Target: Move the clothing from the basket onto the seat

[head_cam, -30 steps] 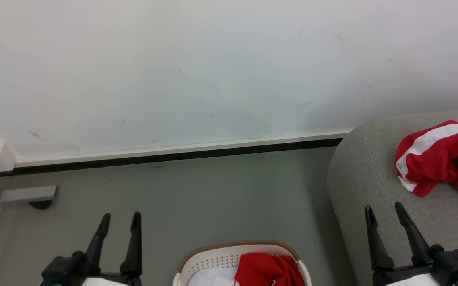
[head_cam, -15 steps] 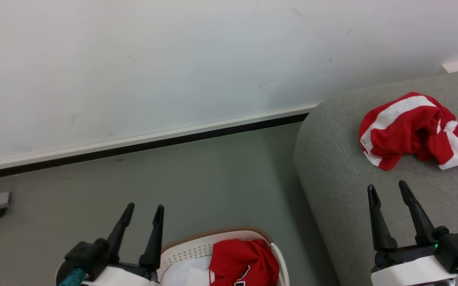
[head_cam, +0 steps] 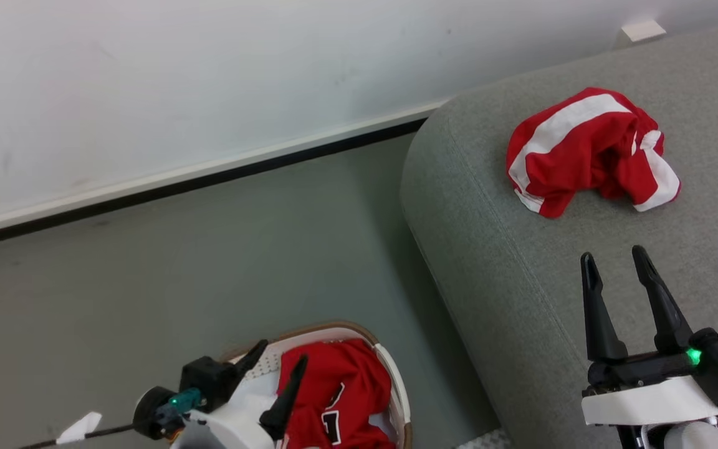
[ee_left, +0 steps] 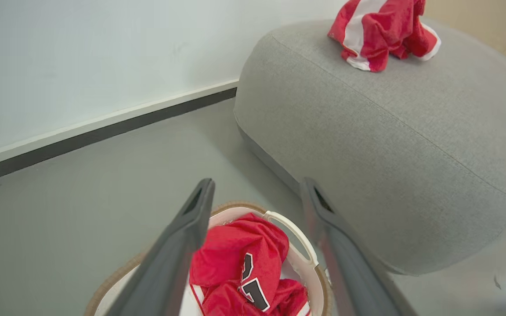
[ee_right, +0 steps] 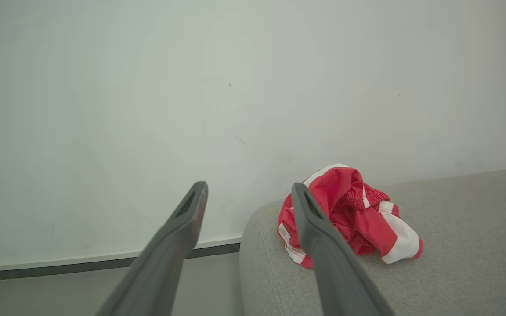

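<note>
left fingers [head_cam: 289, 383] spread, empty; a second ago parked left of basket [head_cam: 391, 380], now swung over its left rim, aimed at numbered red jersey [head_cam: 346, 380] inside. right fingers [head_cam: 594, 305] spread, empty, above near edge of seat [head_cam: 508, 280]. striped red garment [head_cam: 583, 149] already on seat, far right. judged: one piece delivered, second pick starting, grasp not yet made.

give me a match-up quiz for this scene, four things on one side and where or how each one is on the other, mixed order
1 numbered red jersey
2 striped red garment
3 left gripper
4 right gripper

a lying on the grey seat
b open, empty, seen against the seat
c crumpled in the basket
d open, aimed at the basket

Pairs: 1-c, 2-a, 3-d, 4-b
</note>
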Robot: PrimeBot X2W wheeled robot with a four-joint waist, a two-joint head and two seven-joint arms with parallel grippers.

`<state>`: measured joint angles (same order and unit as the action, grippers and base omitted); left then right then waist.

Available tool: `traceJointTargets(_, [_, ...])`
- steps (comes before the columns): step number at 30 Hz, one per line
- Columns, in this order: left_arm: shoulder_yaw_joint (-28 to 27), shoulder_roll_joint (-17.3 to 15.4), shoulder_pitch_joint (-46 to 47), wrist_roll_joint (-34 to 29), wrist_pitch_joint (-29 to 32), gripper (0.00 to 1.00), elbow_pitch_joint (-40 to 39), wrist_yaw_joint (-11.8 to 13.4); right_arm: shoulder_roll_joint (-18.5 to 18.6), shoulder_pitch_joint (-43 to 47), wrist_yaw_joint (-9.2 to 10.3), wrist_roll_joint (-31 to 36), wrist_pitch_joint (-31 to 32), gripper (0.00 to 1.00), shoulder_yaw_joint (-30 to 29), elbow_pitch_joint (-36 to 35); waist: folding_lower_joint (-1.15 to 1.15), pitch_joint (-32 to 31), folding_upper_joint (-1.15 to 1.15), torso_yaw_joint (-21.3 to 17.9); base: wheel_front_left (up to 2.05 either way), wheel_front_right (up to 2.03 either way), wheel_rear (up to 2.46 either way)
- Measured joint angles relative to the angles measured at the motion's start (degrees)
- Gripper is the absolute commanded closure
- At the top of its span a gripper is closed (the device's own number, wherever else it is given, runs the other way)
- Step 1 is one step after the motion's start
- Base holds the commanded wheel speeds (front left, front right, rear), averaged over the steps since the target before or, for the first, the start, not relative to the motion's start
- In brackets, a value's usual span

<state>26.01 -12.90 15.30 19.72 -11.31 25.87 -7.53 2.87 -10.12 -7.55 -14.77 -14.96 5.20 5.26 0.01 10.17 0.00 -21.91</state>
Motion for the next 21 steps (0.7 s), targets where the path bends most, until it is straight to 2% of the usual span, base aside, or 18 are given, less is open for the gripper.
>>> traceJointTargets(11, [13.7,-8.9,9.7,3.0,7.8,0.0,7.2,0.0,0.0,-3.0,0.0,-6.0,0.0,0.0,0.2,-5.1,0.01,10.7,0.0,-2.7,0.0,0.0,0.0])
traceJointTargets(21, [24.2,-12.1,16.3,8.5,18.1,0.0,12.0,0.0,-0.1,-5.9,0.0,-9.6,0.0,0.0,0.3,-7.8,0.01,20.6,0.0,-5.1,0.0,0.0,0.0])
